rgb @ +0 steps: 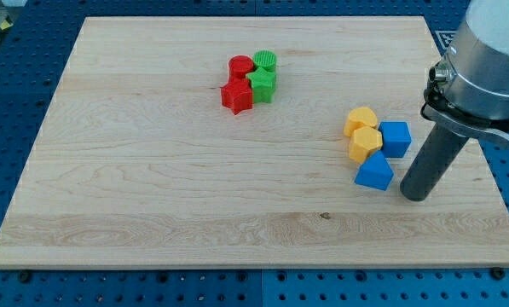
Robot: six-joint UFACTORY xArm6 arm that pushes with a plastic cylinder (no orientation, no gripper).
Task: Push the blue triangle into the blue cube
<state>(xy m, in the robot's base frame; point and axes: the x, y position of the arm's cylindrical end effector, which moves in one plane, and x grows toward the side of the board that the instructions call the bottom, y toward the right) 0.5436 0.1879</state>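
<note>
Nearest the view's bottom, my tip [414, 195] (a bare rod, holding nothing) stands just right of the blue triangle [374, 173], apparently not touching. Blue cube [396, 138] sits just above it, beside two yellow blocks [364, 133]. Two red blocks [237, 85] and two green blocks [263, 77] cluster well apart.

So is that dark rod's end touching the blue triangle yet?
Apart. The camera view shows a strip of bare wood between my tip and the blue triangle, which lies to the tip's left in view.

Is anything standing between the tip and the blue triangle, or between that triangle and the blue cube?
Nothing visible. My tip sits just to the view's right of the blue triangle, and the blue cube lies directly above it, nearly touching.
</note>
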